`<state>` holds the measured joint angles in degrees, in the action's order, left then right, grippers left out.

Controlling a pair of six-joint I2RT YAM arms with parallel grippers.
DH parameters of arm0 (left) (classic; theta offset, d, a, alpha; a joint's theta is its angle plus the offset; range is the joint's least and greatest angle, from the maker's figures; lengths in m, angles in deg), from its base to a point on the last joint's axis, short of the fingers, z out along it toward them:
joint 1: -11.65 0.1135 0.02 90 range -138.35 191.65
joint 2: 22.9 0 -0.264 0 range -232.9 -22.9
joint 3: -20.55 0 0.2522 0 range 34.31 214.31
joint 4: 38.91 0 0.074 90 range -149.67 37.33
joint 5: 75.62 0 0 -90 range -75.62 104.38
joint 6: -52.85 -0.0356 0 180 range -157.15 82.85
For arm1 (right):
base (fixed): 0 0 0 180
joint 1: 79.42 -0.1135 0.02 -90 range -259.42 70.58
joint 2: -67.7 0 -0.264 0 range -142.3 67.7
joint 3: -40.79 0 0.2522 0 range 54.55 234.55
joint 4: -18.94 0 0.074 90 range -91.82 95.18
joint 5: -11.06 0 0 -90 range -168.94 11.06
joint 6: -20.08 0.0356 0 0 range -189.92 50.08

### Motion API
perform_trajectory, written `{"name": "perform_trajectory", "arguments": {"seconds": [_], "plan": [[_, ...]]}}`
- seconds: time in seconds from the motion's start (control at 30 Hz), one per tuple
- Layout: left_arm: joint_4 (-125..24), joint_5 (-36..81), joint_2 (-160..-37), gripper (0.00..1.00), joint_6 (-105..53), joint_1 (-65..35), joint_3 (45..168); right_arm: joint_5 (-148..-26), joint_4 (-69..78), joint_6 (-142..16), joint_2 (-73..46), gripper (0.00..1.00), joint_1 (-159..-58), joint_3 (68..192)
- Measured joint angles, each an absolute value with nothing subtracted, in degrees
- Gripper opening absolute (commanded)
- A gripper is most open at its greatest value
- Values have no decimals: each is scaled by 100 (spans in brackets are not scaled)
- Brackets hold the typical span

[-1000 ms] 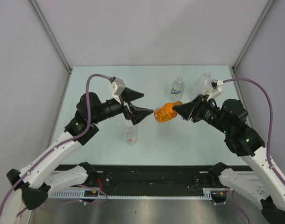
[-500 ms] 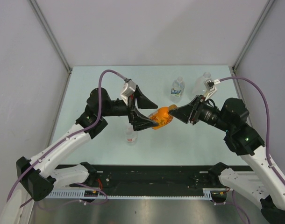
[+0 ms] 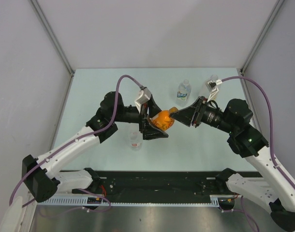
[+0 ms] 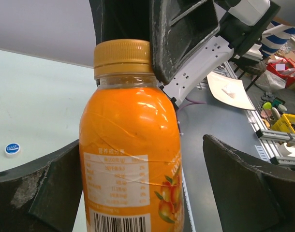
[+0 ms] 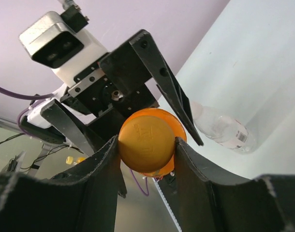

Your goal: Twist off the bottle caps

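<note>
The small orange bottle (image 3: 162, 121) hangs sideways in the air over the middle of the table. My right gripper (image 3: 175, 115) is shut on its orange-brown cap (image 5: 146, 139), one finger on each side. My left gripper (image 3: 156, 123) is open with its jaws straddling the bottle's body (image 4: 130, 154). The bottle sits close against the left finger (image 4: 51, 188), and a clear gap separates it from the right finger (image 4: 249, 183). The cap (image 4: 122, 58) is still on the neck.
The blue-labelled bottle (image 3: 184, 90) and the large clear jug (image 3: 211, 83) stand at the back right, the jug partly behind my right arm. The small red-labelled bottle (image 3: 134, 140) is under my left arm. A loose blue cap (image 4: 12, 149) lies on the table.
My left gripper has moved right and closed the distance, and its open jaws now straddle the orange bottle. My right gripper has carried the bottle slightly left.
</note>
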<state>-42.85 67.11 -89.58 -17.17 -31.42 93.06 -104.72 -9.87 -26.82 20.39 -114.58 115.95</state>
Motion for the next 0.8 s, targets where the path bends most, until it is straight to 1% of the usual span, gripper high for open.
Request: {"name": "perform_trajectory", "arguments": {"seconds": [0.1, 0.13, 0.2, 0.33, 0.37, 0.43, 0.6, 0.63, 0.67, 0.73, 0.77, 0.8], "plan": [[-4339, 6698, -8973, 97, -1771, -3188, 9306, -10470, -904, -2680, 2039, 0, -11535, 11598], [-4339, 6687, -8973, 93, -1778, -3198, 9306, -10470, -884, -2678, 2039, 0, -11552, 11598], [-4344, 6661, -8973, 90, -1804, -3201, 9306, -10463, -856, -2678, 2039, 0, -11567, 11598], [-4346, 6607, -8973, 71, -1837, -3201, 9306, -10441, -828, -2674, 2039, 0, -11570, 11595], [-4350, 6596, -8973, 68, -1841, -3201, 9306, -10437, -817, -2663, 2039, 0, -11572, 11598], [-4374, 6563, -8973, 59, -1870, -3196, 9306, -10424, -810, -2663, 2043, 0, -11587, 11598], [-4411, 6523, -8973, 56, -1878, -3194, 9306, -10406, -814, -2706, 2045, 0, -11611, 11598], [-4411, 6517, -8973, 54, -1878, -3194, 9306, -10402, -814, -2709, 2045, 3, -11613, 11598], [-4416, 6510, -8973, 53, -1881, -3194, 9306, -10395, -814, -2709, 2045, 24, -11618, 11598], [-4422, 6510, -8973, 49, -1905, -3194, 9306, -10371, -817, -2720, 2045, 46, -11633, 11598], [-4424, 6502, -8973, 46, -1918, -3194, 9306, -10356, -817, -2733, 2048, 59, -11644, 11598], [-4424, 6493, -8973, 42, -1922, -3194, 9306, -10339, -817, -2737, 2050, 64, -11648, 11598]]}}
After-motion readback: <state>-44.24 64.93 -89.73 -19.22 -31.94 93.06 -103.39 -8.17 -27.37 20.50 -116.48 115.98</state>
